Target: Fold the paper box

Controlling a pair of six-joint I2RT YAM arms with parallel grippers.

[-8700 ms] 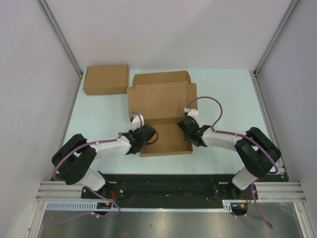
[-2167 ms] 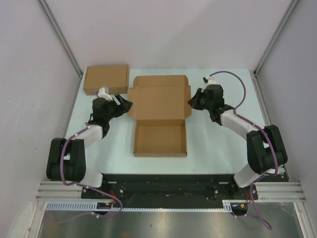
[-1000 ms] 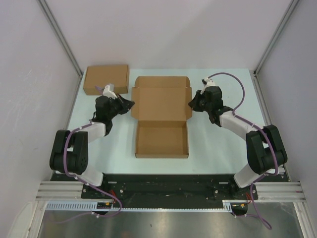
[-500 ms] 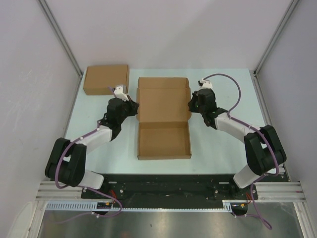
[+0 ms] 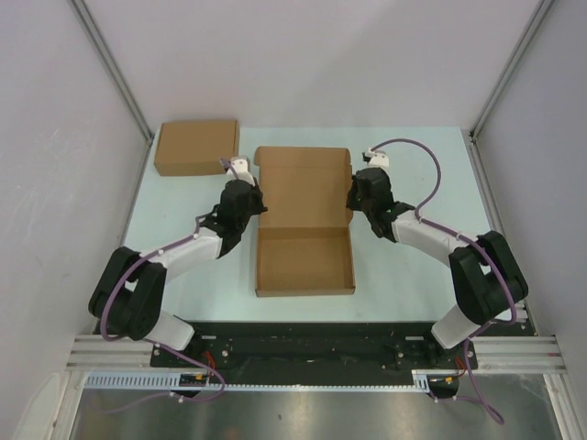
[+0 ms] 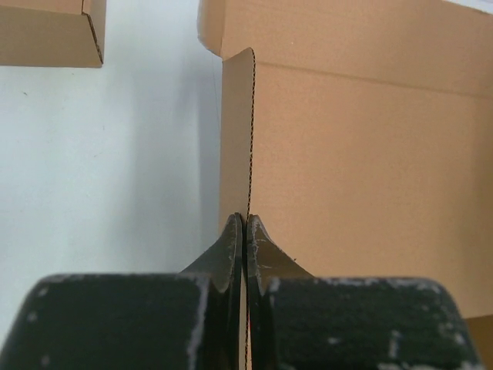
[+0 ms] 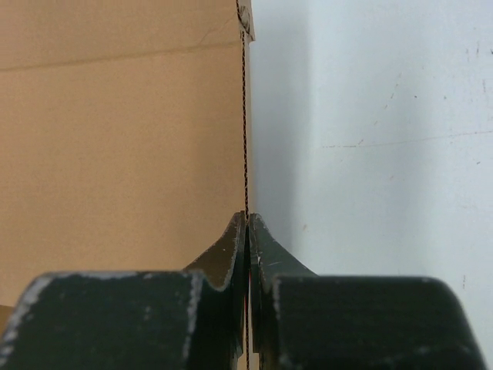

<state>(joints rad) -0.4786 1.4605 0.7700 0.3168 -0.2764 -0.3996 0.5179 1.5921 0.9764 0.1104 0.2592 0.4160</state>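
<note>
The paper box lies mid-table, its tray part near me with walls up and its lid open and tilted up behind. My left gripper is shut on the lid's left side flap, which stands upright on edge. My right gripper is shut on the lid's right side flap, also upright. In both wrist views the cardboard edge runs straight between the closed fingertips, with the lid panel beside it; the panel also shows in the right wrist view.
A second, ready-made flat brown box lies at the back left, its corner showing in the left wrist view. Pale table surface surrounds the boxes. Grey walls and metal rails enclose the table on three sides.
Both grippers have moved inward from beside the lid and closed on its side flaps, raising them upright. The box shifted slightly to the right.
</note>
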